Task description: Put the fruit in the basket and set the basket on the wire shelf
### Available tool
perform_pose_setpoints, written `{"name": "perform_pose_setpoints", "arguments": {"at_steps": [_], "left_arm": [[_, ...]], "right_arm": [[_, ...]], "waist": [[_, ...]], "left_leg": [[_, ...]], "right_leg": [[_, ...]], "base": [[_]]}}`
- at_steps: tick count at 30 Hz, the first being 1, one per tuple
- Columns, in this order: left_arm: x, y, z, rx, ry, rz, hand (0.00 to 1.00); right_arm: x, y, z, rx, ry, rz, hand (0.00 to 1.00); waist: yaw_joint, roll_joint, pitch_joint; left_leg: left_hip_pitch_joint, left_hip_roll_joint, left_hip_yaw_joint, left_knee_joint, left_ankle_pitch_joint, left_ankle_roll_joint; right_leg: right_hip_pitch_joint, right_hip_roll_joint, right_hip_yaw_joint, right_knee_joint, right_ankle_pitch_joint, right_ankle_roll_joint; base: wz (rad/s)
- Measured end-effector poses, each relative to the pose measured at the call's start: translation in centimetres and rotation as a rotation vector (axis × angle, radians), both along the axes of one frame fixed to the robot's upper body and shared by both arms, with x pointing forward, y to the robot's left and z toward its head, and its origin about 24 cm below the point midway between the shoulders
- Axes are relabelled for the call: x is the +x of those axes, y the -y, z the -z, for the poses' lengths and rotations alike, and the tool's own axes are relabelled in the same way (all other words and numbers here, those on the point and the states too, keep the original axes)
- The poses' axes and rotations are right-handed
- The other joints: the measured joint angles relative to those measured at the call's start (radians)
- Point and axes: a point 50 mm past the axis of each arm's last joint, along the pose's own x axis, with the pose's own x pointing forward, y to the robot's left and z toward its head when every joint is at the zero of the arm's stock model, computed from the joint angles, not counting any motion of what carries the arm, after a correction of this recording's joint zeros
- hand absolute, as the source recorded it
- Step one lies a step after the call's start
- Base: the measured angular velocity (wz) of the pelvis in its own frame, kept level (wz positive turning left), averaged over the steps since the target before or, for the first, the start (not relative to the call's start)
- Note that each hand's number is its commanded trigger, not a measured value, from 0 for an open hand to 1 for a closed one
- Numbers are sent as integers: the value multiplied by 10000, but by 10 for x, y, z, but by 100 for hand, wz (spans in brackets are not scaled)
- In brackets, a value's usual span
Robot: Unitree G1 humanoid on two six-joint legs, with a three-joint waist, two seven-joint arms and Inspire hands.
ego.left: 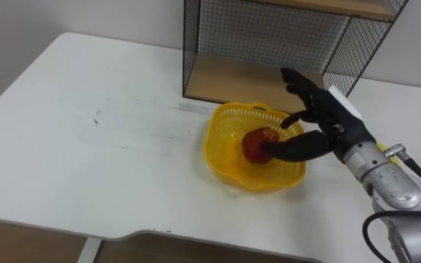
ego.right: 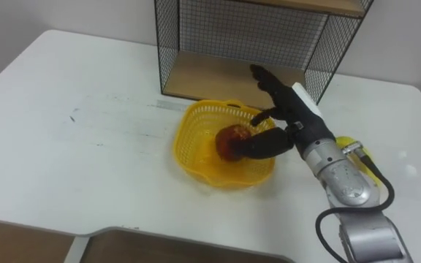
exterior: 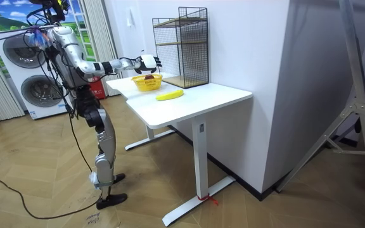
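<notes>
Closest to us, the right hand [ego.left: 324,120] comes in from the lower right of the frame and sits over the right rim of the yellow basket [ego.left: 225,166]. Its thumb is at the red fruit [ego.left: 256,144], one finger is curled clear of it, and the other fingers stick out straight toward the upper centre. That fruit is inside the basket, so we'd guess the hand is letting go now. After that it's all about the banana [exterior: 170,95]: it lies on the white table [ego.left: 86,146], outside the basket and near that same wrist, with its long axis roughly left-to-right in the room view. Farthest back, at upper centre, the wire shelf [ego.left: 269,36] stands just behind the basket.
</notes>
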Motion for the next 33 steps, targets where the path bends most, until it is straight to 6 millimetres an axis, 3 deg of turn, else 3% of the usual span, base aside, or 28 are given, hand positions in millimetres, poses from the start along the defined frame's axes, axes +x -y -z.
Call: {"name": "perform_pose_setpoints", "arguments": {"at_steps": [20,26,33], "left_arm": [[-4,0,0,5,-121,-24,0],[-6,-1,0,207,-116,-75,0],[-11,-1,0,363,-278,110,0]], "right_arm": [[-2,-4,4,1,-181,-199,0],[-4,-2,6,5,-144,133,0],[-2,18,-5,191,501,1307,0]], "waist": [[-54,106,-8],[-68,168,-75],[-124,158,-72]], "left_leg": [[9,4,0,47,0,0],[14,3,1,47,0,0],[269,6,-1,-18,0,-1]], "right_leg": [[13,-1,6,2,2,-1],[35,-3,-23,3,4,-1],[165,-4,-31,-10,3,0]], "base": [[0],[0],[0]]}}
